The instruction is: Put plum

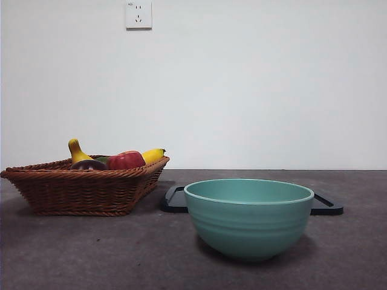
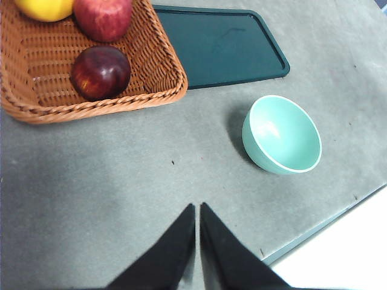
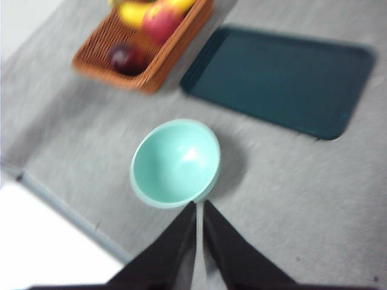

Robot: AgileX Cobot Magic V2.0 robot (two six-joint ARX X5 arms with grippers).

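Left gripper point(image 2: 197, 208), jaws together and empty, hangs over bare table short of the wicker basket point(image 2: 158, 60) where the plum point(image 2: 101, 72) lies beside the apple point(image 2: 103, 18): pickup not begun; next, open and descend onto it.

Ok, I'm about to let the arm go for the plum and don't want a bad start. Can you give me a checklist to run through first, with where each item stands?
1. Plum located: ok, it lies in the wicker basket, near the rim.
2. Plum not mistaken for the red apple: ok, the apple lies beside it, brighter red.
3. Plum free from above: ok, nothing covers it.
4. Left gripper ready to grasp: not ok, jaws shut, above bare table.
5. Right gripper out of the way: ok, jaws shut, above the green bowl's edge, away from the basket.
6. Bowl and dark tray empty: ok.
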